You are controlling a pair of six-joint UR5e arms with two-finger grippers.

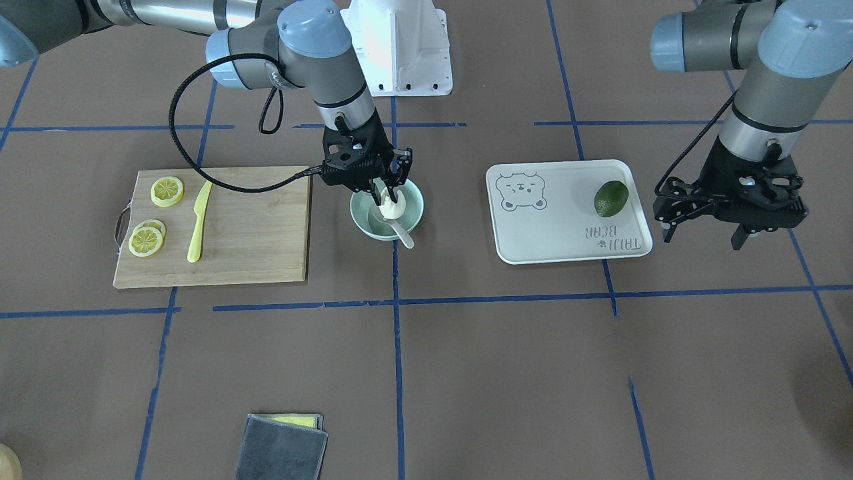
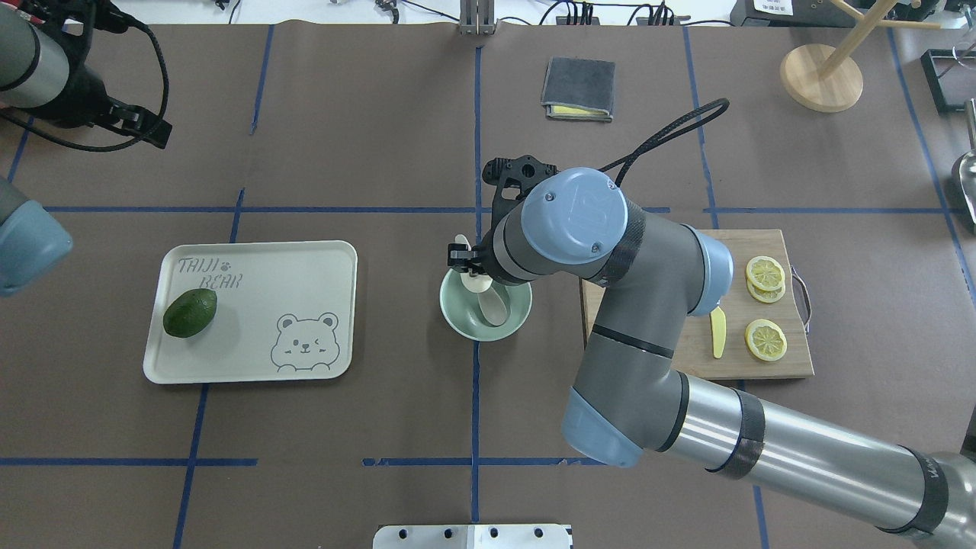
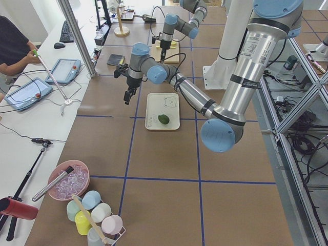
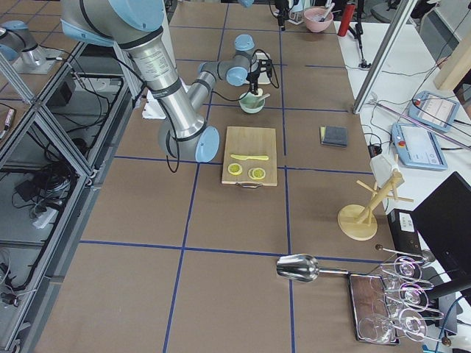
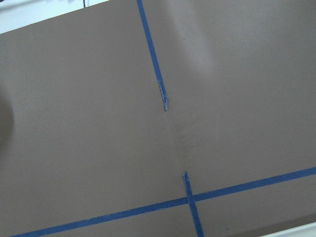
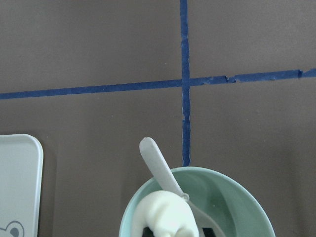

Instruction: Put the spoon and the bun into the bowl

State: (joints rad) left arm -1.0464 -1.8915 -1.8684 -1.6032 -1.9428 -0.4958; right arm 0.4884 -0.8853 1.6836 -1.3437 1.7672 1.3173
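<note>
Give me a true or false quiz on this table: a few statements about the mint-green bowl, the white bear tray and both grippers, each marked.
1. The off-white soup spoon lies in the pale mint-green bowl, its handle sticking out over the rim. True.
2. The dark green oval fruit lies on the wooden cutting board. False: it lies on the white bear-printed tray.
3. The right gripper is at the bowl with the white pleated bun between its fingers. True.
4. The left gripper holds the yellow plastic knife. False: it hangs open and empty beside the tray; the knife lies on the cutting board.
</note>
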